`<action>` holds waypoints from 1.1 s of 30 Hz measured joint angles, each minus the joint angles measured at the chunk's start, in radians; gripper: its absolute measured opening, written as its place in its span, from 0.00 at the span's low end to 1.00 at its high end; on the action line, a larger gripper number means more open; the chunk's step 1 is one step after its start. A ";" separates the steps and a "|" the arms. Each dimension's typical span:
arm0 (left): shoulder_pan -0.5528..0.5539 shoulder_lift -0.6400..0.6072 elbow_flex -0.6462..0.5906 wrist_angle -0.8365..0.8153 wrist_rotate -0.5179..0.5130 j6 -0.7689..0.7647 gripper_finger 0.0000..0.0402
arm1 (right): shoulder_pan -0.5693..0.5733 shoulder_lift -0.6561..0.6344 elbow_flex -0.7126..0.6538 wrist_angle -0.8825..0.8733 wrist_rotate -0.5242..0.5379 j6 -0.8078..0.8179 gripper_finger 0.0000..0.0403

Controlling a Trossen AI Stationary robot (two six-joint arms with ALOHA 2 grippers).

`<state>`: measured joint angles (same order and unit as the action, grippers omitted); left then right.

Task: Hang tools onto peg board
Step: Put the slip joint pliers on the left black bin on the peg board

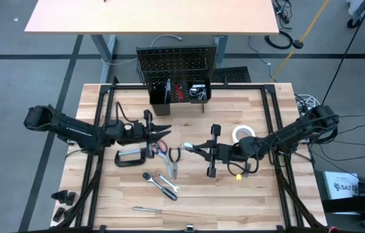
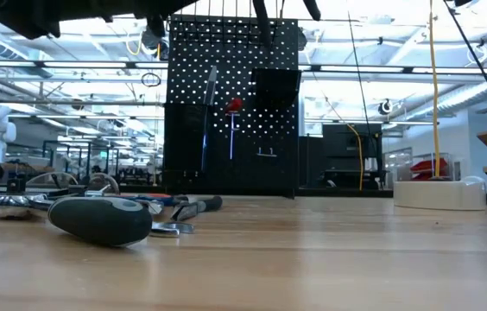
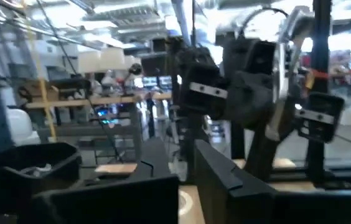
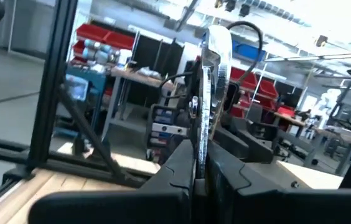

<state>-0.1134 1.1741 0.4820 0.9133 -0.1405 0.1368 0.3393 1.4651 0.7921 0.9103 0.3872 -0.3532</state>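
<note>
Two pincers hover above scattered tools.

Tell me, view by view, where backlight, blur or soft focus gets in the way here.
Low view: bright room lights behind leave the upright black perforated peg board nearly a silhouette, and the dark rounded tool handle close to the lens is soft. Left wrist view: blurred throughout. Right wrist view: the shiny metal tool shows glare. High view: evenly lit and sharp.
</note>
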 joint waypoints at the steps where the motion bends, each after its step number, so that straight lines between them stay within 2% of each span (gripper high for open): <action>1: 0.000 0.006 0.000 -0.001 0.012 -0.008 0.09 | 0.000 0.000 0.000 -0.010 0.000 -0.004 0.04; 7: -0.001 0.060 0.028 0.049 0.089 -0.079 0.25 | -0.020 0.000 0.000 -0.037 -0.001 -0.001 0.04; 11: -0.006 0.091 0.076 0.050 0.188 -0.079 0.32 | -0.040 0.000 0.000 -0.086 -0.019 0.041 0.04; 16: -0.020 0.135 0.111 0.046 0.223 -0.067 0.33 | -0.072 0.000 0.000 -0.097 -0.105 0.104 0.04; 23: -0.020 0.146 0.111 0.046 0.271 -0.080 0.33 | -0.071 -0.001 0.000 -0.098 -0.107 0.126 0.04; 33: -0.021 0.182 0.111 0.077 0.248 -0.105 0.33 | -0.095 0.078 0.000 0.016 -0.164 0.162 0.04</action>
<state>-0.1341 1.3558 0.5926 0.9900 0.1078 0.0315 0.2445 1.5432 0.7921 0.9263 0.2232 -0.1914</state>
